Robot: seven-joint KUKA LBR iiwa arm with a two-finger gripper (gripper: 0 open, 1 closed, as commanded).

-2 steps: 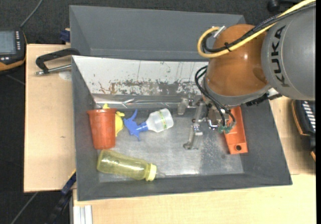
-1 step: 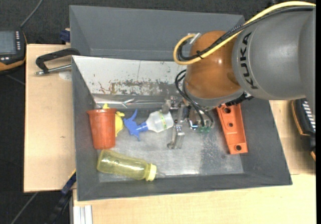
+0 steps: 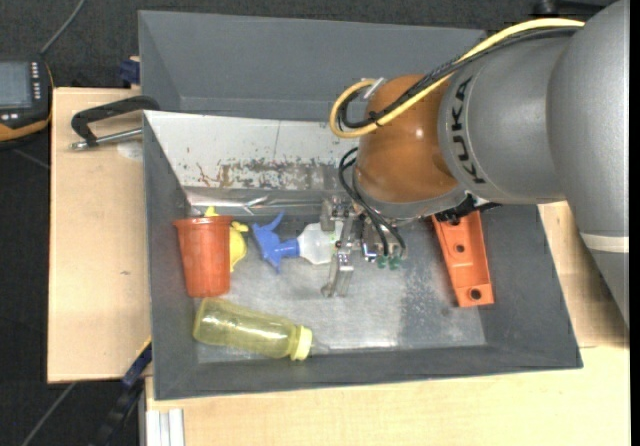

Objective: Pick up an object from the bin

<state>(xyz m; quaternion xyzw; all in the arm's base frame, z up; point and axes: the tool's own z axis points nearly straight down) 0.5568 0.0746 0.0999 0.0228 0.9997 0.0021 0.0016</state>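
Floor space on the near side of the gripper is bare. That helps, because the gripper hangs low in the middle of the bin, close to the metal. Just to its left, perhaps touching it, lies a small whitish see-through piece, the thing nearest to it and the likeliest pick. I cannot tell how far open the gripper is, and nothing shows in its grasp. To do this step well, I would centre it over the whitish piece before closing and keep it square to the floor. The lift should be straight up, so the light piece neither skids on the metal nor drags a neighbour along.

Nearest of the other things, a pale yellow see-through bottle lies on its side along the near wall, to the left and well apart. Farther in, at the left, an orange cup lies on its side with a yellow thing tucked just behind it. Between these and the whitish piece, a blue plastic piece sits right against the latter and is the main obstruction. An orange block with holes lies to the right, partly under the arm. The far wall is out of the way.
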